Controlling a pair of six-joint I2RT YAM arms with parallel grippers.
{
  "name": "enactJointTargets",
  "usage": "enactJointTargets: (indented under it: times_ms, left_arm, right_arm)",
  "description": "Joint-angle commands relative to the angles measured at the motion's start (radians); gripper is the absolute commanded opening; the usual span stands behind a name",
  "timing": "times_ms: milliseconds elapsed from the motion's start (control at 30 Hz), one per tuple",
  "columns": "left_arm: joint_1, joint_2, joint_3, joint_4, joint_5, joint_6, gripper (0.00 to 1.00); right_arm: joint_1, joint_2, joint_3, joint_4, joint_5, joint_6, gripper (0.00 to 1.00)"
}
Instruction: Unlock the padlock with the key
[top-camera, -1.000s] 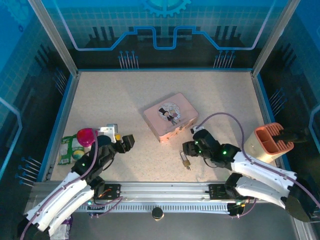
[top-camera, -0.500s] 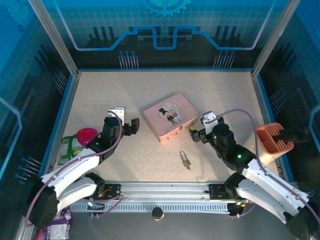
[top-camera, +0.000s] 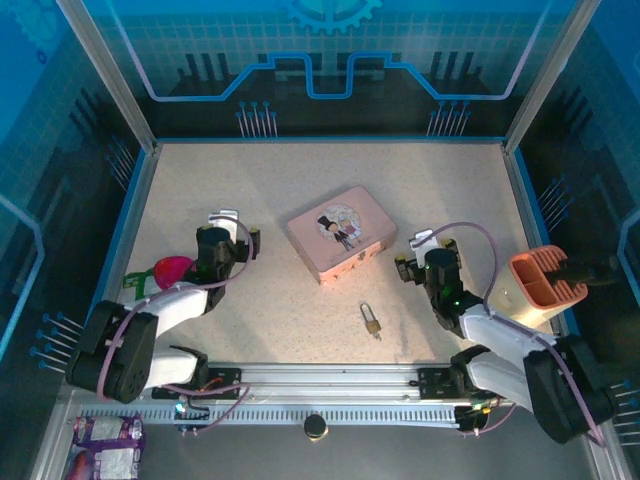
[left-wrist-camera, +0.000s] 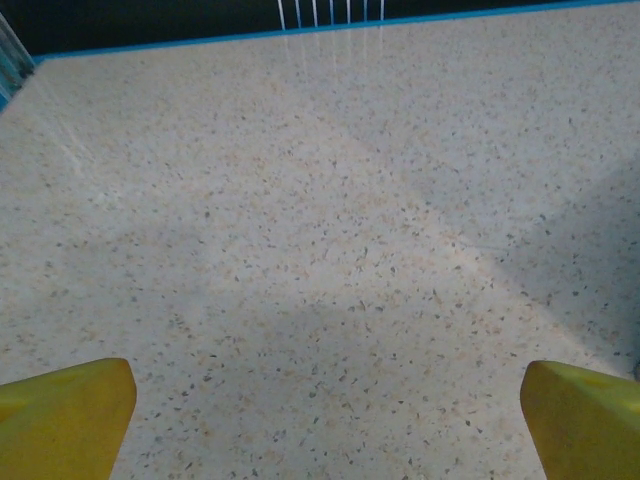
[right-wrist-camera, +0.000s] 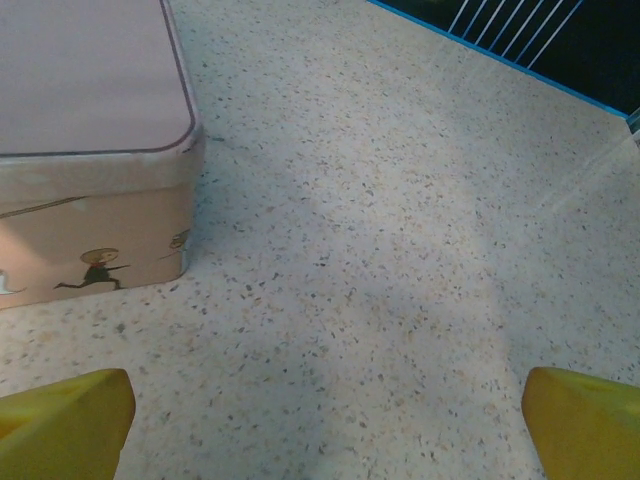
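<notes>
The padlock (top-camera: 371, 321), a tiny brass body with a thin silver shackle, lies on the speckled table in front of the pink tin. A thin dark sliver at its near end may be the key (top-camera: 378, 335); it is too small to tell. My left gripper (top-camera: 240, 232) is open, left of the tin and far from the padlock. In its wrist view the left gripper (left-wrist-camera: 325, 425) has bare table between its yellow fingertips (left-wrist-camera: 65, 415). My right gripper (top-camera: 411, 256) is open, up and to the right of the padlock. Seen from the wrist, the right gripper (right-wrist-camera: 325, 425) holds nothing.
The pink tin (top-camera: 341, 233) with a cartoon couple sits mid-table; its corner (right-wrist-camera: 95, 140) is just left of the right gripper. A peach-coloured holder (top-camera: 538, 286) stands at the right edge. A magenta and green item (top-camera: 165, 272) lies at the left edge.
Both grippers opened wide. The right gripper drew away from the padlock, up and to the right. The left gripper swung back, towards the table's middle left.
</notes>
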Motion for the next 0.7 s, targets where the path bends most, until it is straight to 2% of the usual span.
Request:
enactJointTargets:
  times_ms: [0,133,200,233,367,433,500,567,667]
  left_arm:
    - [0.032,0.042,-0.004,0.148,0.118,0.032,0.99]
    - [0.059,0.076,-0.024,0.244,0.146,0.079,0.99]
    - [0.074,0.127,-0.069,0.374,0.179,0.095,0.99]
    - [0.075,0.149,-0.088,0.454,0.161,0.099,0.99]
    - [0.121,0.193,-0.099,0.497,0.204,0.044,0.99]
    - [0.133,0.266,-0.098,0.589,0.225,0.054,0.99]
    - [0.136,0.229,-0.077,0.478,0.238,0.04,0.99]
    - [0.138,0.251,-0.069,0.511,0.215,0.037,0.99]
    - [0.153,0.246,-0.037,0.44,0.18,0.005,0.99]
  right_arm:
    - [-0.038,0.057,-0.02,0.289,-0.045,-0.051,1.0]
    - [-0.099,0.132,-0.028,0.426,-0.165,-0.047,1.0]
    - [-0.123,0.162,-0.035,0.489,-0.209,-0.042,1.0]
    - [-0.135,0.179,-0.036,0.517,-0.231,-0.036,1.0]
    - [-0.185,0.253,-0.037,0.618,-0.293,-0.012,0.99]
    - [-0.222,0.321,-0.039,0.699,-0.31,0.023,1.0]
    - [-0.262,0.357,-0.032,0.718,-0.352,0.055,1.0]
    - [-0.284,0.373,-0.02,0.701,-0.372,0.078,1.0]
    - [-0.294,0.429,0.006,0.707,-0.342,0.099,1.0]
